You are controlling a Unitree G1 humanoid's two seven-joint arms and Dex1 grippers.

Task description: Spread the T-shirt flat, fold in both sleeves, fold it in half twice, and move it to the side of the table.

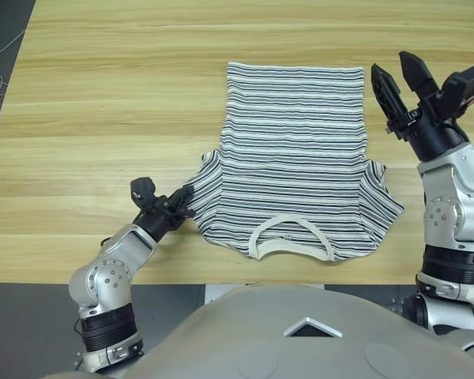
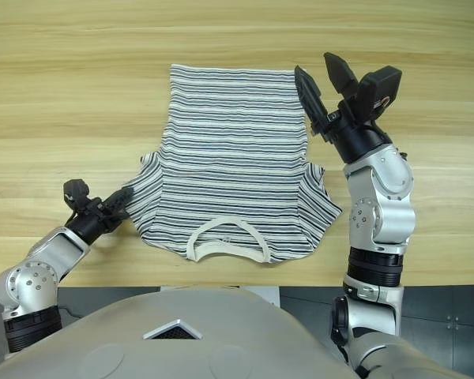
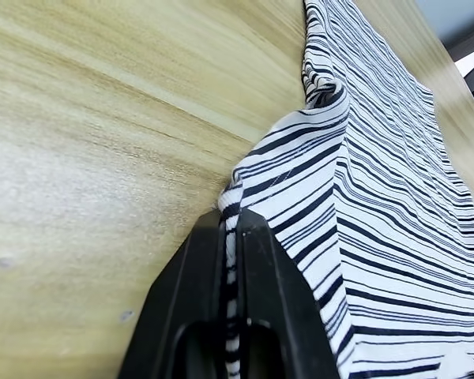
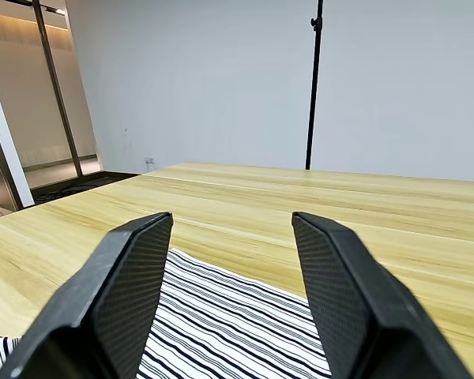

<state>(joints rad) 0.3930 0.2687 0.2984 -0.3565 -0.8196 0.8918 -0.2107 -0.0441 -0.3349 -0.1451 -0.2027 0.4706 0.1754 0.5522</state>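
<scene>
T-shirt: I see it (image 1: 294,150) flat mid-table, collar toward me.
Left gripper: (image 1: 186,208) pinched tight on the left sleeve (image 1: 208,188) edge.
Right gripper: (image 1: 400,79) spread wide, holding nothing, raised by the hem's right corner.
Room: table (image 1: 103,103) runs wide to the shirt's left.

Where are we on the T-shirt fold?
Done: T-shirt lies spread on the table, collar toward the robot. In hand: left gripper is shut on the left sleeve edge; right gripper is open, raised by the far right corner, empty. Left: both sleeves out, no half folds, T-shirt sits mid-table.
</scene>
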